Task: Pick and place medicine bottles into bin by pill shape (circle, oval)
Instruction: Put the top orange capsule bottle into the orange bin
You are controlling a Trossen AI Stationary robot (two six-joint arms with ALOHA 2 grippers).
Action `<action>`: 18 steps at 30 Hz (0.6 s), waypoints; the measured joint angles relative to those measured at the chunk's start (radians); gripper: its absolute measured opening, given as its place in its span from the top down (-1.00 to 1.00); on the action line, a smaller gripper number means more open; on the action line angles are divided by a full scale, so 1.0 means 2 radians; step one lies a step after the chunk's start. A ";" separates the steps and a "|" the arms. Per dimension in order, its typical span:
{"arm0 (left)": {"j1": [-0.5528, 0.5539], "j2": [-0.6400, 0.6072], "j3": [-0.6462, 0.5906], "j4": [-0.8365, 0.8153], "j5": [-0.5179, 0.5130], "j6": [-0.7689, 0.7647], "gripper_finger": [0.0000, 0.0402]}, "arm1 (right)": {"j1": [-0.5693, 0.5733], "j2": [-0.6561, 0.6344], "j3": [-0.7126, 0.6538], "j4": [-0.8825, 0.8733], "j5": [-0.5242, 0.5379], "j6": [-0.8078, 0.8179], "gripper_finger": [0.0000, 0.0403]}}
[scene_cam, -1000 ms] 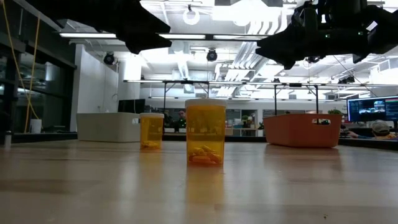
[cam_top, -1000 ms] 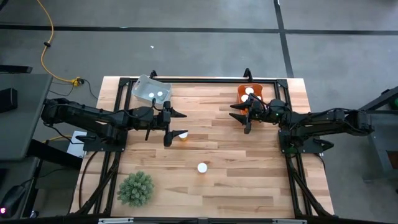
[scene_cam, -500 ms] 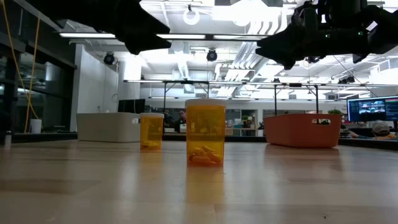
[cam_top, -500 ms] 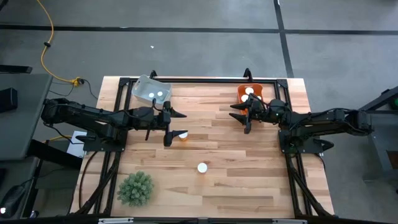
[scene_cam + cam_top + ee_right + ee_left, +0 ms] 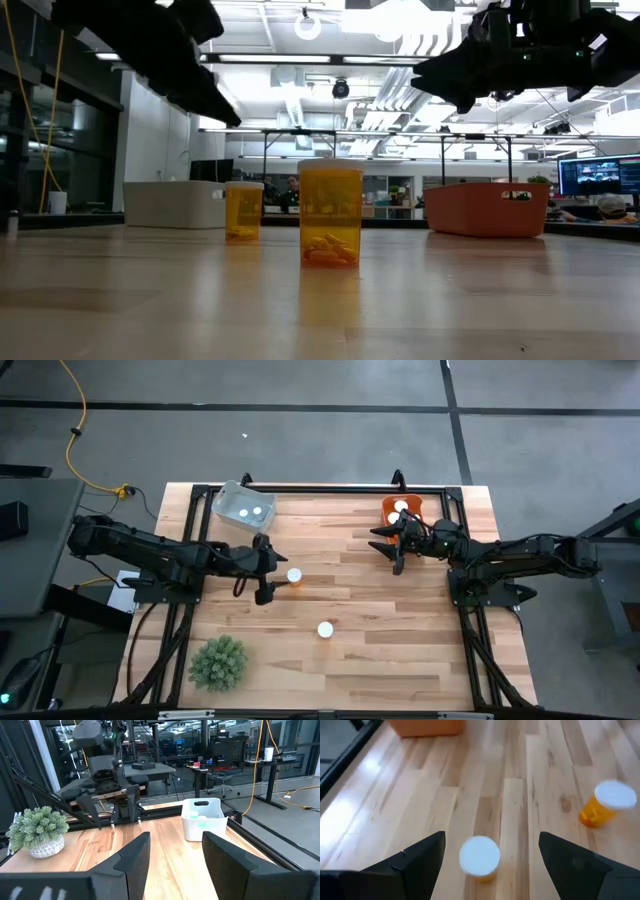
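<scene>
Amber bottles (image 5: 294, 576) (image 5: 325, 630) white-capped; orange bin (image 5: 404, 510); white bin (image 5: 242, 506); green plant (image 5: 218, 662); pale striped wood table (image 5: 400, 640).

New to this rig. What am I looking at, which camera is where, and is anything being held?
Two dark robot arms work at a wooden table. One camera looks straight down, one sits at tabletop height, and one rides on each wrist. The left pincer is open beside a pill bottle; a second bottle stands nearer the front. A white bin and an orange bin sit at the back, and a green plant in a front corner. The right pincer, near the orange bin, is open and holds nothing.
</scene>
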 joint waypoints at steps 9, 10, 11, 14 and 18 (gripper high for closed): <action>-0.010 0.061 0.000 0.030 -0.040 0.048 -0.55 | 0.000 0.000 0.000 0.000 0.000 0.001 0.14; -0.007 0.069 -0.001 0.030 -0.039 0.048 -0.55 | 0.000 0.000 0.000 0.000 0.000 0.001 0.14; -0.004 0.076 -0.004 0.035 -0.036 0.048 -0.55 | 0.000 0.000 0.000 0.000 0.000 0.001 0.14; 0.009 0.083 -0.031 0.077 -0.024 0.048 -0.55 | 0.000 0.000 0.000 0.000 0.000 0.001 0.14; 0.026 0.068 -0.083 0.152 -0.008 0.033 -0.55 | 0.000 0.000 0.000 -0.001 0.000 0.001 0.14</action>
